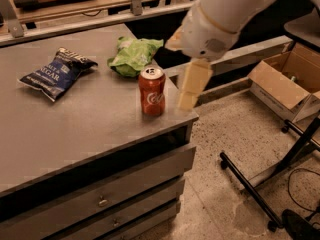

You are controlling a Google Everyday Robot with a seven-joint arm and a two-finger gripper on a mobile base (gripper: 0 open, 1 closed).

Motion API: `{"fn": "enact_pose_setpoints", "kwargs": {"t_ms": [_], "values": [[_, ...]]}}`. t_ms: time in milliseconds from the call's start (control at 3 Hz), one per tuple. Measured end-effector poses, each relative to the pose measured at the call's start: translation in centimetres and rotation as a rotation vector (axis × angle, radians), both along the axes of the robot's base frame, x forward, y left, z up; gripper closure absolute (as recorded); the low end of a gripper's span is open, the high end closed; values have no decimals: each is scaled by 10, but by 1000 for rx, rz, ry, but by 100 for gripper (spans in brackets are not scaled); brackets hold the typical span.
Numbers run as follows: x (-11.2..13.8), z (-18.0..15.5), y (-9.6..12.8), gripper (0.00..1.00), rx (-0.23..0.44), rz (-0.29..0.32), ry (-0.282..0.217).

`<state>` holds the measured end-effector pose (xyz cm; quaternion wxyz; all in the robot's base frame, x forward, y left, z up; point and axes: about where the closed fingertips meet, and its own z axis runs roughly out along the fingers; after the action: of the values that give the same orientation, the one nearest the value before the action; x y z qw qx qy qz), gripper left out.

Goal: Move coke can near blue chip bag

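Note:
The coke can (152, 91), red with white script and a silver top, stands upright near the right front corner of the grey cabinet top (75, 129). The blue chip bag (56, 73), dark navy with white lettering, lies flat at the far left of the top, well apart from the can. My gripper (190, 90) hangs from the white arm just right of the can, over the cabinet's right edge, close to the can but apart from it. It holds nothing that I can see.
A light green chip bag (134, 56) lies just behind the can. Drawers (102, 200) front the cabinet. An open cardboard box (285, 84) and a black stand base (260, 194) are on the speckled floor at the right.

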<state>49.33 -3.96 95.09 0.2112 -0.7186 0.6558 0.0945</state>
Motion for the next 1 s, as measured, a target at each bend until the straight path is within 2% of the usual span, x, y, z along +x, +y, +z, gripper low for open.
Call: {"fn": "enact_pose_setpoints", "kwargs": {"t_ms": [333, 1000], "values": [[9, -20, 37, 0, -7, 68, 12], [11, -26, 44, 0, -11, 76, 21]]}}
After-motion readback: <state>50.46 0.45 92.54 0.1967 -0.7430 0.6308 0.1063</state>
